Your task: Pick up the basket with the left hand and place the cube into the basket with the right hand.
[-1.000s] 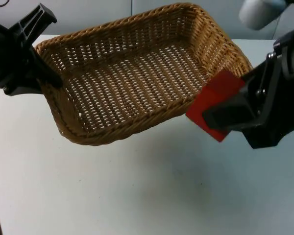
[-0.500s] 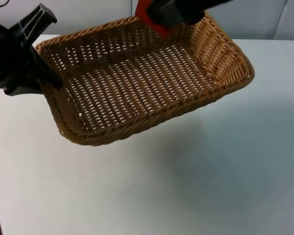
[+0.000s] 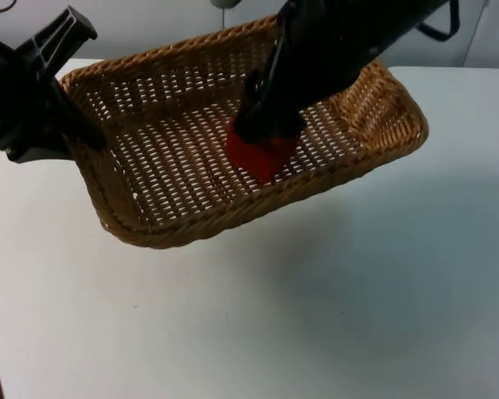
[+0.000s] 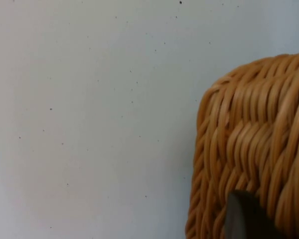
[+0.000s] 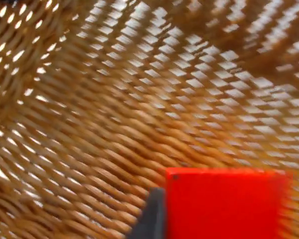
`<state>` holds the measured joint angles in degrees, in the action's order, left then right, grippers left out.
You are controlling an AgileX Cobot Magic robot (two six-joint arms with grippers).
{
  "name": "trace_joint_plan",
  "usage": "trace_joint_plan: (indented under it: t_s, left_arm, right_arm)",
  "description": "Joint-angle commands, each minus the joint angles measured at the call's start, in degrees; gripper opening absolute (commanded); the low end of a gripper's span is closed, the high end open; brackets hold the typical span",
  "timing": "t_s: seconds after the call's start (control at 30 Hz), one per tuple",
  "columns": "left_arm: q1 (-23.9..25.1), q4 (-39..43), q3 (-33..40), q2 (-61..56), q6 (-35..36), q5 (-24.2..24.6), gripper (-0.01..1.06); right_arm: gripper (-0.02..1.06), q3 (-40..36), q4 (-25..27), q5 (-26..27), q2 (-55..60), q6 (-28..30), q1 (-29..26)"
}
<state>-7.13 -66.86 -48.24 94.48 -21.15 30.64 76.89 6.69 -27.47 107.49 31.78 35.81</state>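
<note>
A brown wicker basket (image 3: 158, 224) hangs tilted above the white table, and my left gripper (image 3: 81, 133) is shut on its left rim. The basket's woven outer wall (image 4: 249, 144) stands close before the left wrist camera. My right gripper (image 3: 262, 133) reaches down into the basket from the upper right and is shut on the red cube (image 3: 260, 155). The cube sits low over the woven floor near the front wall. In the right wrist view the red cube (image 5: 224, 204) is held just above the basket floor (image 5: 114, 109), with one black fingertip (image 5: 149, 219) against its side.
The white table (image 3: 316, 316) spreads out below and in front of the basket. A grey partition wall (image 3: 150, 21) stands behind it.
My right gripper carried the red cube from outside the basket's right end, over the far rim, and down into the basket. The left gripper and the basket have stayed where they were.
</note>
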Motion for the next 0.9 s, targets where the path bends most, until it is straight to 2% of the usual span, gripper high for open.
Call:
trace_joint_plan:
  t_s: [0.0, 0.03, 0.07, 0.1, 0.13, 0.2, 0.23, 0.27, 0.3, 0.33, 0.37, 0.4, 0.43, 0.47, 0.53, 0.63, 0.87]
  left_arm:
    - [0.19, -1.44, -0.32, -0.96, 0.39, 0.56, 0.0]
    - [0.19, -1.44, -0.32, -0.96, 0.39, 0.56, 0.0]
    - [0.19, -1.44, -0.32, -0.96, 0.39, 0.56, 0.0]
    - [0.19, -1.44, -0.32, -0.96, 0.39, 0.56, 0.0]
    - [0.19, -1.44, -0.32, -0.96, 0.39, 0.56, 0.0]
    - [0.19, -1.44, -0.32, -0.96, 0.39, 0.56, 0.0]
    - [0.19, -1.44, -0.32, -0.96, 0.39, 0.56, 0.0]
    - [0.19, -1.44, -0.32, -0.96, 0.39, 0.56, 0.0]
    - [0.19, -1.44, -0.32, -0.96, 0.39, 0.56, 0.0]
    - [0.19, -1.44, -0.32, -0.96, 0.39, 0.56, 0.0]
    - [0.19, -1.44, -0.32, -0.96, 0.39, 0.56, 0.0]
    - [0.19, -1.44, -0.32, -0.96, 0.39, 0.56, 0.0]
    - [0.19, -1.44, -0.32, -0.96, 0.39, 0.56, 0.0]
    - [0.19, -1.44, -0.32, -0.96, 0.39, 0.56, 0.0]
    - [0.19, -1.44, -0.32, -0.96, 0.39, 0.56, 0.0]
    - [0.19, -1.44, -0.32, -0.96, 0.39, 0.56, 0.0]
    - [0.19, -1.44, -0.32, -0.96, 0.39, 0.56, 0.0]
  right_arm:
    - [0.82, 0.62, -2.62, -1.04, -3.3, 0.5, -0.6]
    - [0.61, 0.62, -2.63, -1.81, -4.81, 1.01, -1.05]
    - [0.28, 0.62, -2.38, -1.96, -6.28, 0.41, -1.46]
    - [0.28, 0.62, -2.38, -1.96, -6.28, 0.41, -1.46]
    - [0.02, 0.62, -2.54, -1.96, -7.52, -2.47, -2.13]
    - [0.03, 0.62, -6.69, -1.99, -10.96, -8.01, -2.91]
    - [0.02, 0.62, -11.24, -2.35, -12.94, -12.88, -3.35]
    - [0.02, 0.62, -11.24, -2.35, -12.94, -12.88, -3.35]
    - [0.01, 0.62, -17.44, -3.39, -14.85, -19.22, -3.94]
    - [0.0, 0.62, -26.7, -6.58, -18.59, -28.03, -5.21]
    - [0.0, 0.62, -33.01, -9.58, -21.21, -33.88, -6.2]
    - [0.0, 0.62, -33.01, -9.58, -21.21, -33.88, -6.2]
    - [0.0, 0.62, -37.57, -12.09, -23.33, -37.95, -7.14]
    - [0.0, 0.62, -39.64, -14.72, -25.92, -40.03, -8.44]
    - [0.0, 0.62, -39.2, -17.61, -30.33, -40.95, -11.34]
    - [0.0, 0.62, -37.03, -18.81, -35.02, -40.84, -13.52]
    - [0.0, 0.62, -36.38, -19.58, -39.7, -40.61, -13.54]
